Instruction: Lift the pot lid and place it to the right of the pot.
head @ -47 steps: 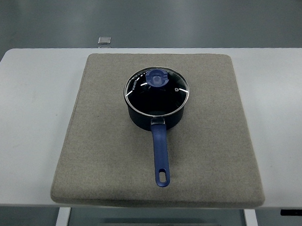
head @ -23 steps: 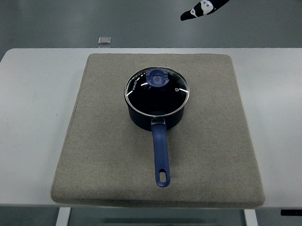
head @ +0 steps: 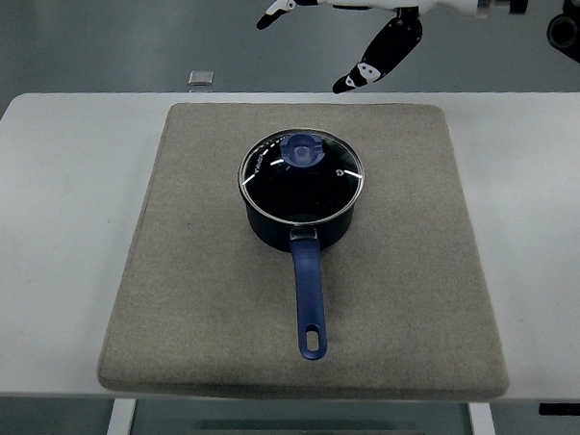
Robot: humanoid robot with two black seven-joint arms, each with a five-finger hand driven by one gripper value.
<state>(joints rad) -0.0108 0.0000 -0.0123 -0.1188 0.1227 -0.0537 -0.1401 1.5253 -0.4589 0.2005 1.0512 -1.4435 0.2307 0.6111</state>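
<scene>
A dark blue pot [head: 301,222] stands in the middle of a grey felt mat [head: 196,279], its long blue handle [head: 309,303] pointing toward the near edge. The glass lid [head: 301,175] with a blue knob [head: 304,152] rests on the pot. My right hand [head: 344,22], white with black fingers, hangs high above the mat's far edge, up and to the right of the lid. Its fingers are spread and hold nothing. The thumb tip [head: 350,82] points down toward the mat. My left arm is out of sight.
The mat lies on a white table [head: 50,238]. A small grey block [head: 202,78] sits at the table's far edge, left of centre. Bare mat stretches to the right of the pot [head: 415,202].
My right hand has come in from the top right, moving left and down over the table's far edge. The pot and lid have not moved.
</scene>
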